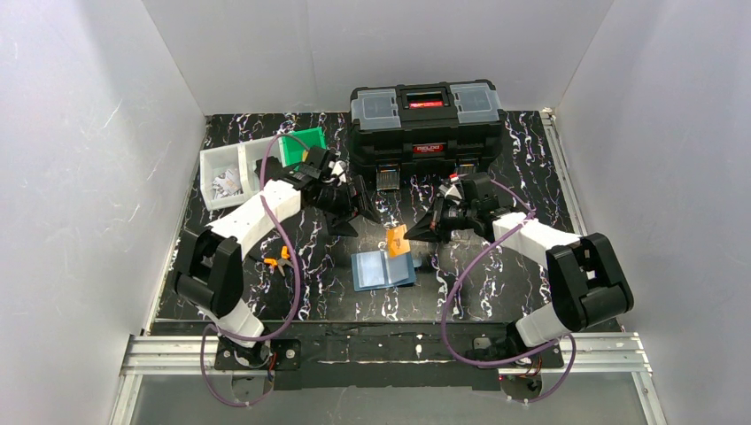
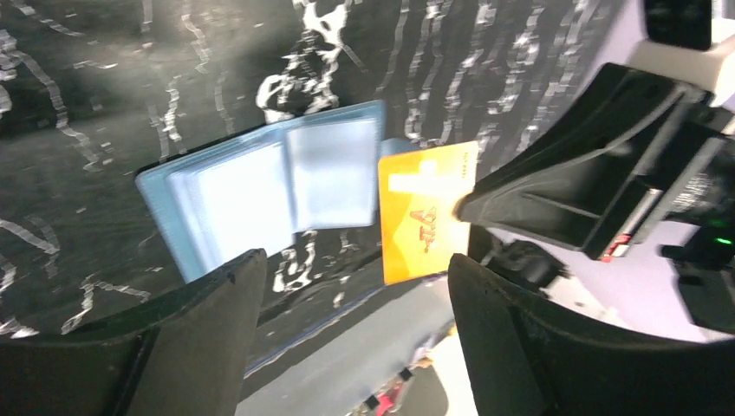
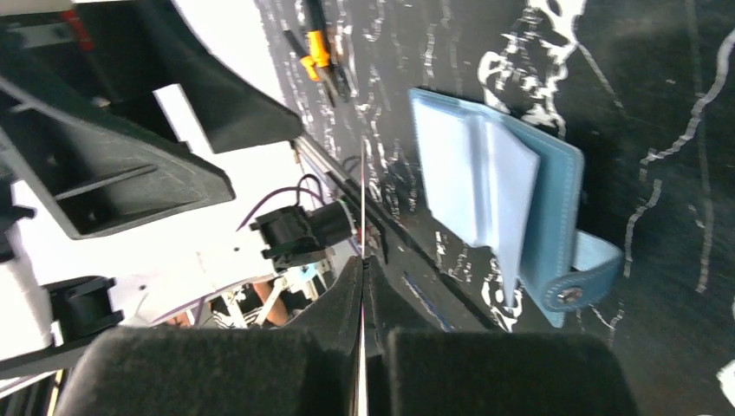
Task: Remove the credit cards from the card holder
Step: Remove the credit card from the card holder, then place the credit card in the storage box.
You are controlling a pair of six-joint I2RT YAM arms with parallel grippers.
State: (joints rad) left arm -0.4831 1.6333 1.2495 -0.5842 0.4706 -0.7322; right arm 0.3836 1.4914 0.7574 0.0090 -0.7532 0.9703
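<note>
The card holder [image 1: 383, 269] lies open on the black marbled table, its light blue inner panels [image 2: 260, 195] facing up. An orange credit card [image 1: 396, 241] hangs above the holder's far right corner, clear of the pockets. My right gripper [image 1: 418, 234] is shut on the card's edge, and in the right wrist view the card shows as a thin line between the pressed jaws [image 3: 362, 264]. The orange face [image 2: 425, 212] shows in the left wrist view. My left gripper [image 2: 355, 286] stands open just left of the card with nothing between its fingers. The holder's snap tab [image 3: 572, 293] sticks out.
A big black toolbox [image 1: 425, 124] stands at the back, close behind both grippers. A green bin [image 1: 305, 146] and a white compartment tray [image 1: 228, 175] sit at the back left. Orange-handled pliers [image 1: 276, 259] lie left of the holder.
</note>
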